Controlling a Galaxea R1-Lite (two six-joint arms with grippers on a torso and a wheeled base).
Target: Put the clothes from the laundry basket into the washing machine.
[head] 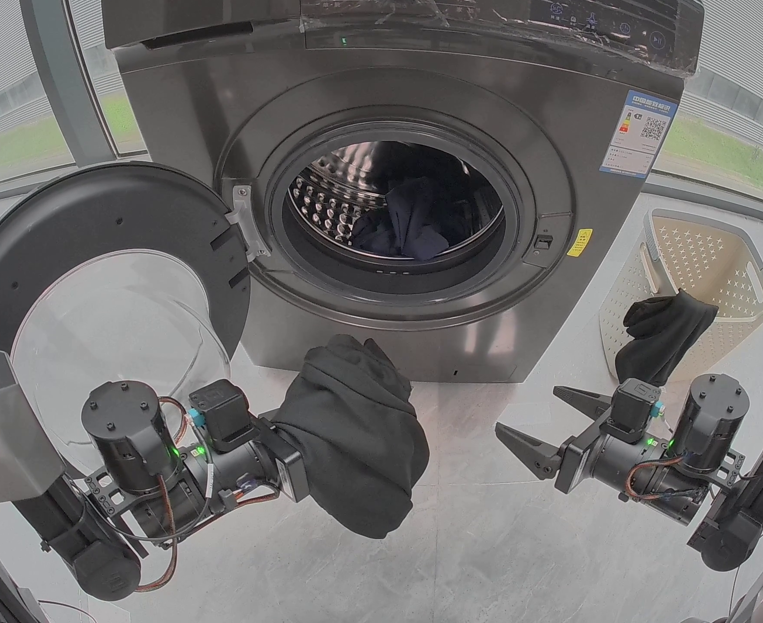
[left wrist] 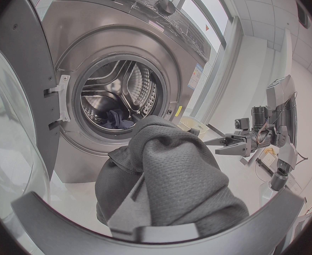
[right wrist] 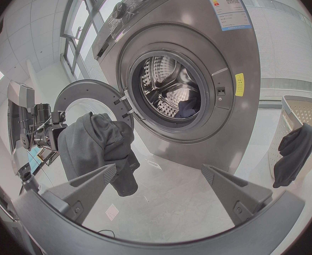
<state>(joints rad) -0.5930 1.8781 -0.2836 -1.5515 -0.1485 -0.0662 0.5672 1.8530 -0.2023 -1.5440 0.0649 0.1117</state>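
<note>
**Garment in the left gripper, right gripper empty**

Your left gripper [left wrist: 138, 199] is clamped on a bundled dark garment [head: 355, 434], which hangs over its fingers and hides most of them. You see the bundle held above the floor [head: 485, 529], low in front of the washing machine [head: 451, 88] and below its round opening. The machine's door [head: 96, 218] stands swung wide on your left side. Inside the drum [head: 330, 192] lies a dark blue piece of clothing [head: 407, 222], resting at the bottom.

Your right gripper [head: 528, 410] sits well apart from the bundle, on the right, with its jaws spread wide and nothing between them.

Beside the machine on the right stands the laundry basket [head: 719, 253], pale and perforated. One more black garment [head: 663, 330] is draped over its near rim and hangs down the outside wall.
</note>
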